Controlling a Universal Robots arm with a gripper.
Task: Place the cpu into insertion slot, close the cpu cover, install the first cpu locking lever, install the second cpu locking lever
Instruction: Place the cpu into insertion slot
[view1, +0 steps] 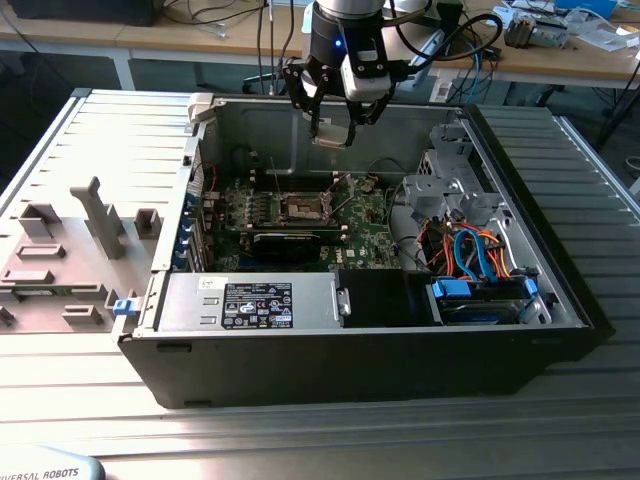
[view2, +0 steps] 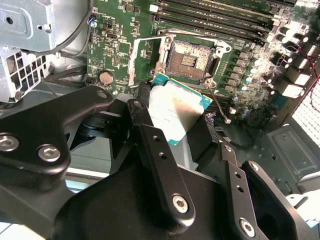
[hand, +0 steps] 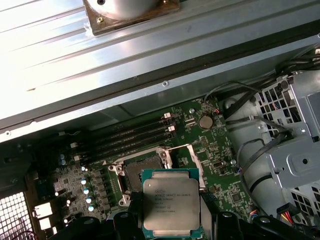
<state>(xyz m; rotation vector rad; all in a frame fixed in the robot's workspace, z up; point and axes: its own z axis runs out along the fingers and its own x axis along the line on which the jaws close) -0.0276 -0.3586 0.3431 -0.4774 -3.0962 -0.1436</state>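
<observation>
My gripper (view1: 333, 137) hangs above the open computer case, shut on the cpu (hand: 171, 204), a flat square chip with a silver-grey top and a teal edge. The chip (view2: 176, 111) sits between the two black fingers (view2: 159, 159) in both wrist views, and it shows as a pale plate (view1: 332, 141) in the exterior view. Below lies the insertion slot (view2: 190, 56), a dark-centred square socket on the green motherboard (view1: 300, 207), uncovered and holding no chip. The cpu cover (view2: 142, 61) stands swung aside of the socket. The chip floats well above the slot (hand: 140, 172), apart from it.
Long memory slots (view2: 220, 17) run beside the socket. A black card (view1: 290, 242) lies across the board near it. A metal drive cage (view1: 455, 180) and coloured cables (view1: 480, 255) crowd the exterior view's right. A grey tray of fixtures (view1: 70, 250) sits outside the case on the left.
</observation>
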